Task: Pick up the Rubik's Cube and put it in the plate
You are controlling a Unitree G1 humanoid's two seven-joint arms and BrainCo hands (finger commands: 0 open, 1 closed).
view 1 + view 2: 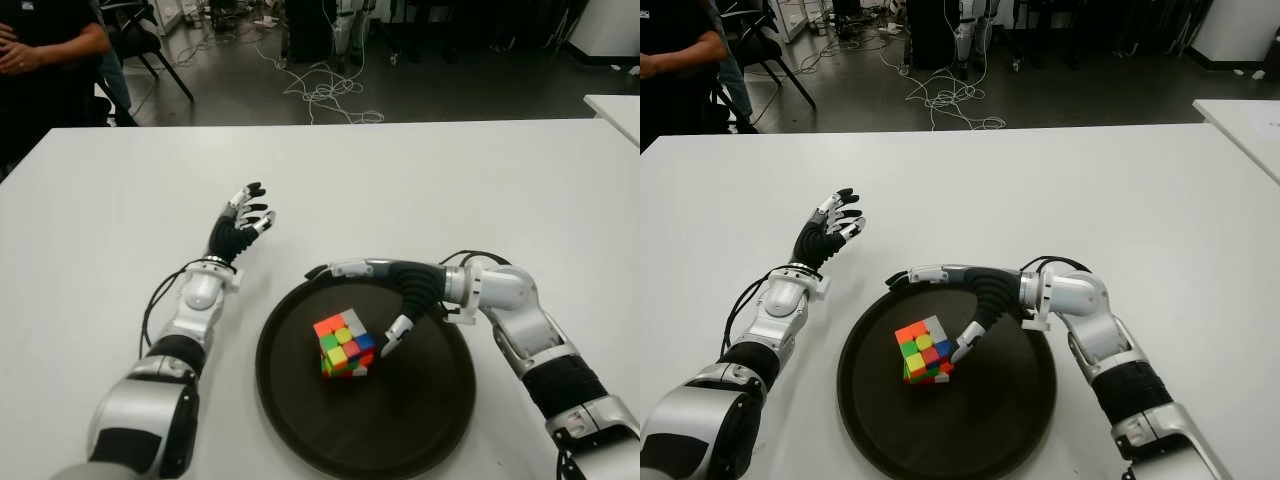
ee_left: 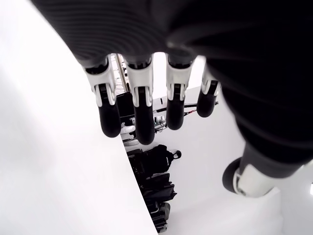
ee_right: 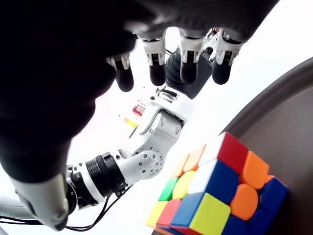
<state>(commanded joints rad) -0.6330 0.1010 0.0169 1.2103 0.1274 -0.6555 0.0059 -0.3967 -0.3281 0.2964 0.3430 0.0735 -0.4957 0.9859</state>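
Note:
The Rubik's Cube (image 1: 346,346) sits tilted on the dark round plate (image 1: 420,400) near the table's front. My right hand (image 1: 352,305) reaches over the plate from the right and is open, its fingers (image 1: 335,269) stretched along the far rim. Its thumb tip is right beside the cube's right edge. The right wrist view shows the cube (image 3: 215,191) below the straight fingers (image 3: 188,58), not grasped. My left hand (image 1: 245,215) shows over the white table (image 1: 450,180) left of the plate, fingers spread and holding nothing.
A person in dark clothes (image 1: 40,50) stands beyond the table's far left corner, next to a chair. Cables (image 1: 320,90) lie on the floor behind the table. A second white table (image 1: 615,105) shows at the far right.

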